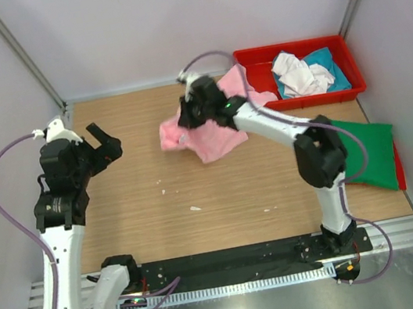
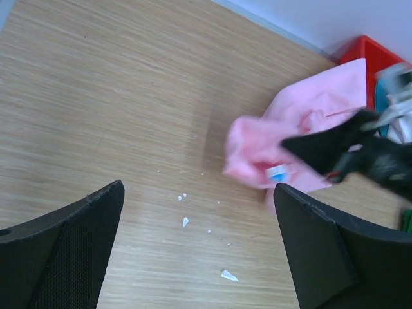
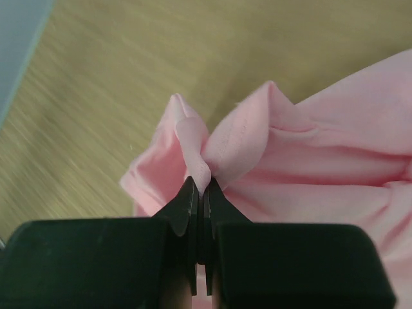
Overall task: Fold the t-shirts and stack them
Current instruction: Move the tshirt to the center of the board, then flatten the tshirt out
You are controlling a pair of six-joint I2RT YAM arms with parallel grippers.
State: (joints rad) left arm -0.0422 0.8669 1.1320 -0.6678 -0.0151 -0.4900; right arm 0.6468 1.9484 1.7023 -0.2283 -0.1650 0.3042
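Note:
A crumpled light pink t-shirt (image 1: pixel 216 141) lies on the wooden table, one end trailing towards the red tray. My right gripper (image 1: pixel 187 116) is shut on a pinched fold of it, seen close up in the right wrist view as pink cloth (image 3: pixel 309 154) bunched between the closed tips (image 3: pixel 201 187). My left gripper (image 1: pixel 103 144) hovers wide open at the left, well apart from the shirt. Its view shows the pink t-shirt (image 2: pixel 257 148) ahead and bare table between its fingers (image 2: pixel 196 190). A dark green t-shirt (image 1: pixel 368 151) lies at the right edge.
The red tray (image 1: pixel 292 46) at the back right holds a white t-shirt (image 1: pixel 300 75) and a teal one (image 1: pixel 339 78). Small white scraps (image 1: pixel 195 208) are scattered on the wood. White walls enclose the table on three sides.

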